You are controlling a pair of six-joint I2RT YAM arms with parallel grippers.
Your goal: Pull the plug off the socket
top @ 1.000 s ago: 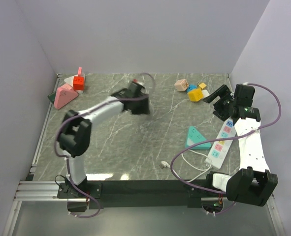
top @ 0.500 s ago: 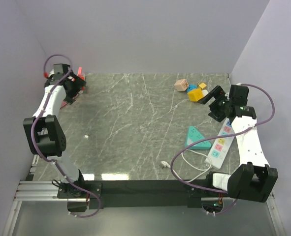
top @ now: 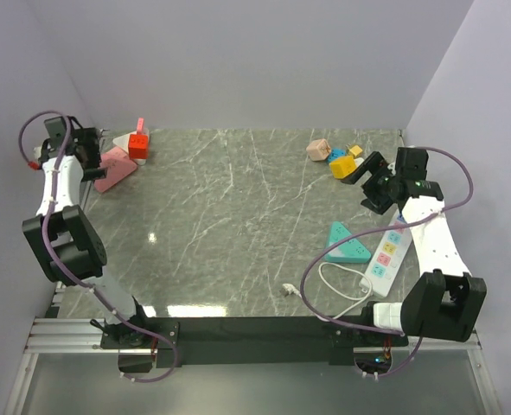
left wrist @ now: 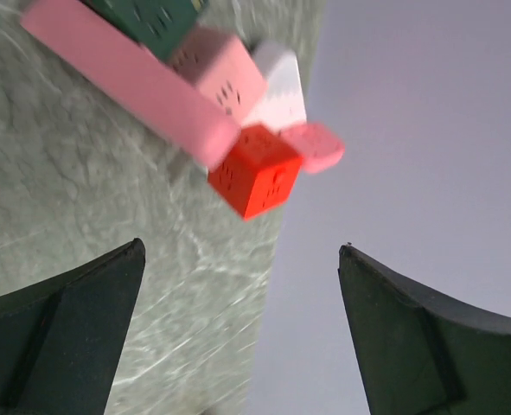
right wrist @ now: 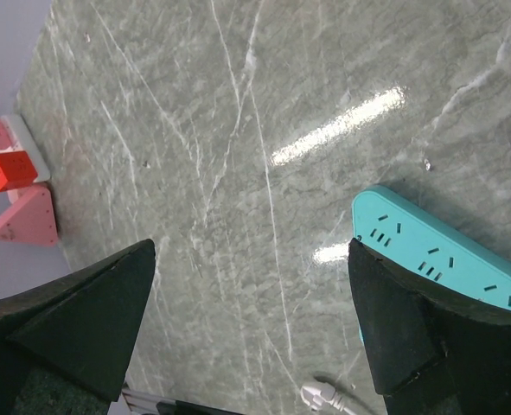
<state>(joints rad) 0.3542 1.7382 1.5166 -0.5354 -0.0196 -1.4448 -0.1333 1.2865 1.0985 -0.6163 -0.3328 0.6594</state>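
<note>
A red cube-shaped plug [top: 138, 143] sits in a white socket strip [top: 142, 156] at the far left corner, beside a pink triangular socket block [top: 114, 166]. The left wrist view shows the red plug [left wrist: 259, 177], the white strip [left wrist: 277, 82] and the pink block [left wrist: 125, 73] ahead of the fingers. My left gripper [top: 84, 149] is open and empty [left wrist: 242, 251], just left of them by the wall. My right gripper [top: 365, 177] is open and empty [right wrist: 251, 246] above the table at the right, near a teal triangular socket block [right wrist: 445, 259].
A white power strip [top: 391, 251] with coloured sockets lies at the right, its cord looping to a loose white plug [top: 288, 290]. The teal block [top: 346, 242] lies beside it. Yellow, blue and tan cubes [top: 341, 160] sit at the back right. Walls enclose three sides.
My left arm has swung from the table's middle to the far left corner by the red plug. My right gripper has shifted slightly down and left.
</note>
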